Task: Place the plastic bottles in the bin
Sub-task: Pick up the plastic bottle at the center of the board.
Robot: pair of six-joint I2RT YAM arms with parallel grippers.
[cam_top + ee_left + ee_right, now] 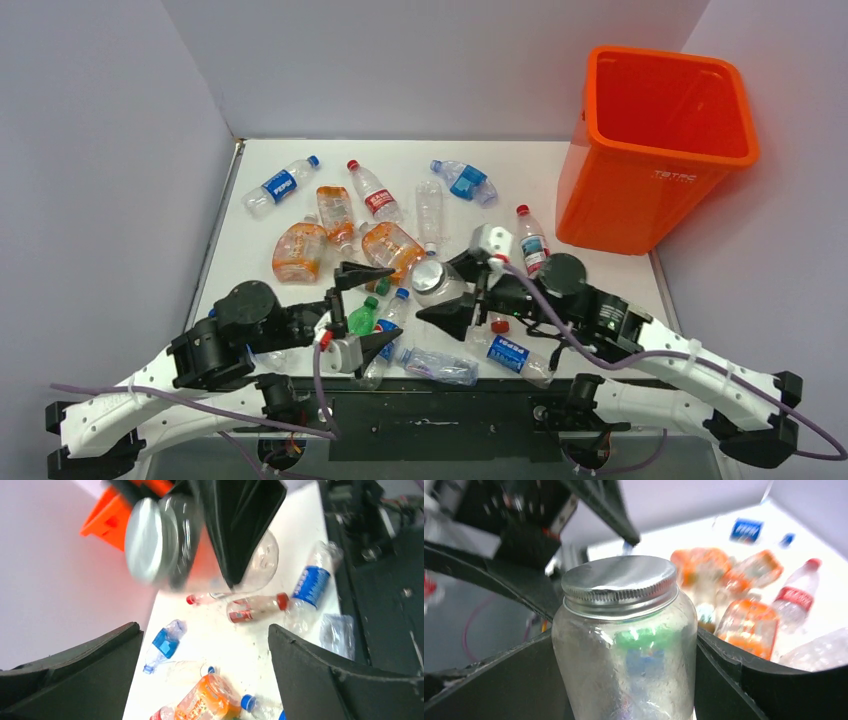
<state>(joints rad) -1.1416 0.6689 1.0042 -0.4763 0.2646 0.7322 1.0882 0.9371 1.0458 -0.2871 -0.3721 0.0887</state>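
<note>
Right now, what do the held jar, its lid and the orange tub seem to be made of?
Jar: clear and glossy, glass or hard plastic; things show through it. Lid: dull silver with a threaded edge, likely metal. Tub: bright orange, smooth, thick-rimmed, likely moulded plastic.

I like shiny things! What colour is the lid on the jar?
Silver: the lid of the jar shows best in the right wrist view.
</note>
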